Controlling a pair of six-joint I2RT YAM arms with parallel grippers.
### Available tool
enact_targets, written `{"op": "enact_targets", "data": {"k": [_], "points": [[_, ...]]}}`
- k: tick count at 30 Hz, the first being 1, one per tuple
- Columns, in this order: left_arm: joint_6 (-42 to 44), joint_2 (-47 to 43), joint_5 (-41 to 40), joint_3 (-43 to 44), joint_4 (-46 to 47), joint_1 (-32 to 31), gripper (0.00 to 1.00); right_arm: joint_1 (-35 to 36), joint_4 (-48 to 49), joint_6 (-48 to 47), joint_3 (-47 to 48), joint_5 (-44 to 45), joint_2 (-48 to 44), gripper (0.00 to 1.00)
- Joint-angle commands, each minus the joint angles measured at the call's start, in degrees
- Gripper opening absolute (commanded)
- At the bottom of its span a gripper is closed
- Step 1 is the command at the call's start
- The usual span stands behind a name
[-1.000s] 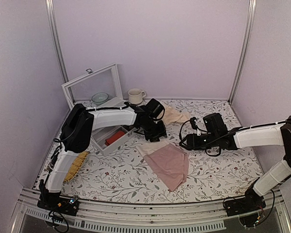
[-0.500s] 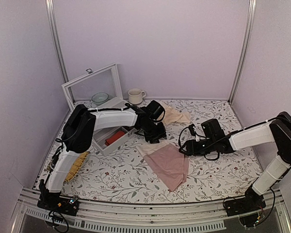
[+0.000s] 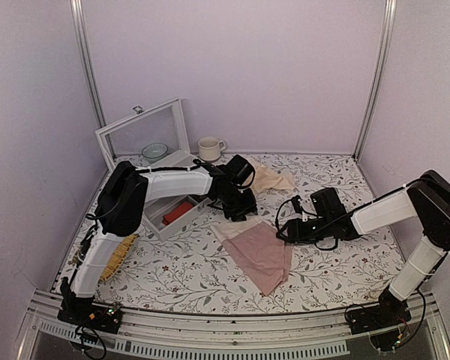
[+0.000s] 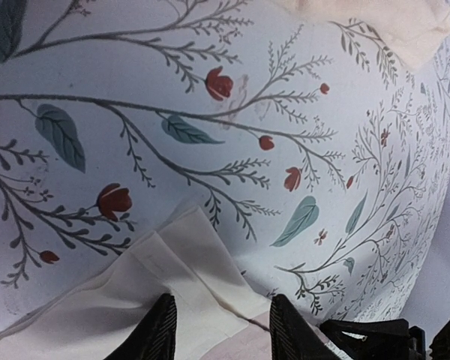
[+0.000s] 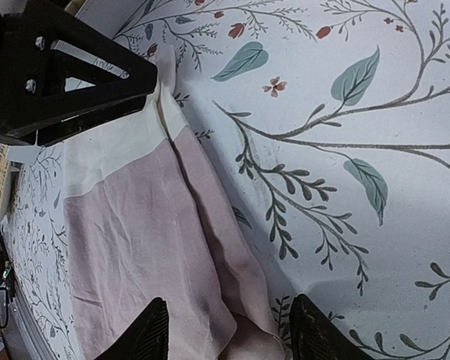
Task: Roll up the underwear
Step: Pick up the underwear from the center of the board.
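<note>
A: Where did the underwear lie when you stopped?

B: The underwear [image 3: 259, 251] lay flat and unrolled near the middle of your table [image 3: 337, 262]. Its pink body tapered toward the arm bases. The cream waistband [image 3: 226, 227] ran along the far-left end. A long crease ran down the pink fabric near its right edge.

A: And my grippers?

B: Your left gripper [image 4: 221, 330] hung low over the far corner of the waistband. Its fingers were spread, and the cream edge showed between them. I could not tell whether they touched the cloth. Your right gripper [image 5: 231, 334] was spread wide too and held nothing. It sat low at the right edge of the pink fabric, just below the waistband. The two grippers faced each other across that end of the underwear, near but apart.

A: What stood around it?

B: Behind your left gripper lay a crumpled beige cloth [image 3: 272, 178], well clear of the underwear. To the left sat an open box [image 3: 165, 221] with its glazed lid [image 3: 145, 133] propped upright and a red bundle [image 3: 178, 211] inside. A pale bowl [image 3: 154, 151] showed through the lid's pane. A cup [image 3: 208, 148] stood by the back wall. A yellow woven piece [image 3: 118, 256] lay beside your left arm, near the table's left edge.
</note>
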Motion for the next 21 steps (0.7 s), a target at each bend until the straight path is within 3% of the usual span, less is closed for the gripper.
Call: {"op": "enact_targets", "data": {"k": [1,13,21], "points": [[-0.3,0.2,-0.8,1.2,-1.5,0.5,0.43,-0.1,1.5,1.1,-1.6,-2.6,2.9,0.52],[-0.3,0.1,-0.4,1.1,-1.5,0.6,0.42,1.8,1.8,2.1,-1.5,-2.5,4.6,0.34],[-0.5,-0.1,-0.2,1.0,-1.8,0.7,0.43,2.5,0.0,1.9,-0.1,0.8,4.7,0.14]]}}
